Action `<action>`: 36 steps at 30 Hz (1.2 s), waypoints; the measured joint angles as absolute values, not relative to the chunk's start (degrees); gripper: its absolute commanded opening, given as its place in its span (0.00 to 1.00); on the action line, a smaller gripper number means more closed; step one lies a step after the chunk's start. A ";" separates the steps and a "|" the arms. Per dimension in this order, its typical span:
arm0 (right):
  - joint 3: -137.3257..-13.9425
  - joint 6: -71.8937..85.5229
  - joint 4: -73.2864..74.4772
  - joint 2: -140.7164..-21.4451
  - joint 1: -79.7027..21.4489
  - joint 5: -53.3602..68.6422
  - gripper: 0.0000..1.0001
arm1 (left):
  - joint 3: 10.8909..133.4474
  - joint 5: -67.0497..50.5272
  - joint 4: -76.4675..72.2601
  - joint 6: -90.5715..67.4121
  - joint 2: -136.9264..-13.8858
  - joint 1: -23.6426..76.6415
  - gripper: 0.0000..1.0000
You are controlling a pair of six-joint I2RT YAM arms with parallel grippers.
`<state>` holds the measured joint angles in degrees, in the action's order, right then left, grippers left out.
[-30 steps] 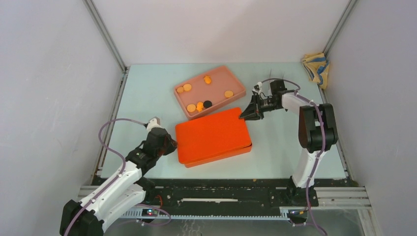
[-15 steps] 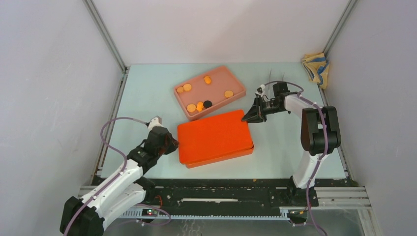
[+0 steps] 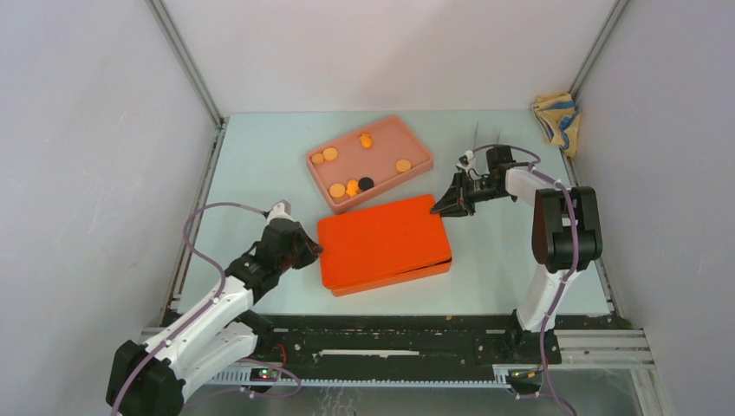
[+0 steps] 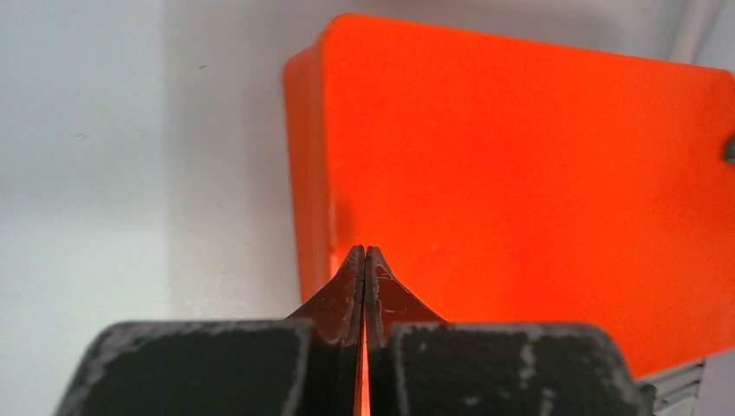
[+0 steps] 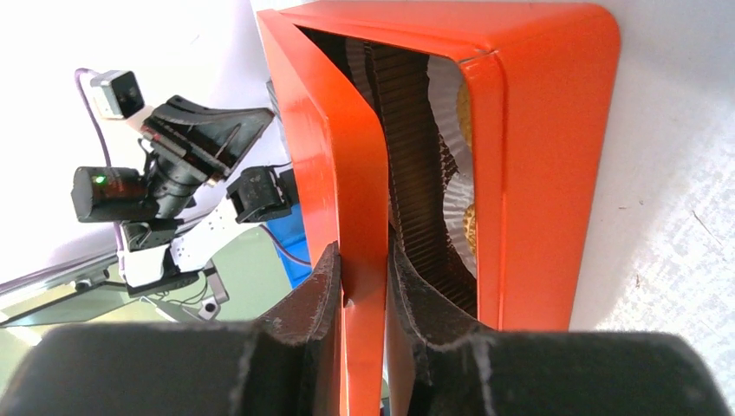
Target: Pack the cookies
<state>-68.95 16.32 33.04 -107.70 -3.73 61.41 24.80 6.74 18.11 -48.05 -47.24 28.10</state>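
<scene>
Table, two containers near the middle

- Pink tray: open, set at an angle toward the far side. It holds the loose cookies: five orange discs, one black disc and one orange star-shaped piece. They lie spread out. A pair of orange discs and the black one sit near the tray's near-left end, and the star sits near the far wall.

- Orange box: lies just in front of the tray, close to it without clearly touching. Its lid covers it in the overhead view.
  - The right wrist view shows the lid lifted at the far-right corner, with a gap between it and the base, which rests on the table.
  - The gap shows a brown corrugated liner and white paper cups. Something orange-yellow shows inside at least one cup, too hidden to count.

- Right gripper: its jaws pinch the lid's rim at that raised corner, one finger on each face of the thin orange wall.

- Left gripper: its fingers are pressed fully together and hold nothing. The tips are at the box's near-left side wall. Whether they touch it I cannot tell.

- Yellow cloth: bunched in the far-right corner, well apart from both containers
</scene>
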 measured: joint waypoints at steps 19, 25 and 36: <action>-68.93 16.64 35.35 -107.61 -3.07 55.31 0.35 | 27.88 -2.17 7.57 -50.17 -58.13 29.89 0.00; -68.20 17.74 36.58 -103.98 -2.50 45.82 0.55 | 27.88 -3.25 4.91 -51.16 -61.47 31.33 0.00; -68.18 21.04 38.85 -93.82 -0.86 25.39 0.23 | 27.88 -5.39 -0.14 -52.60 -65.14 32.12 0.00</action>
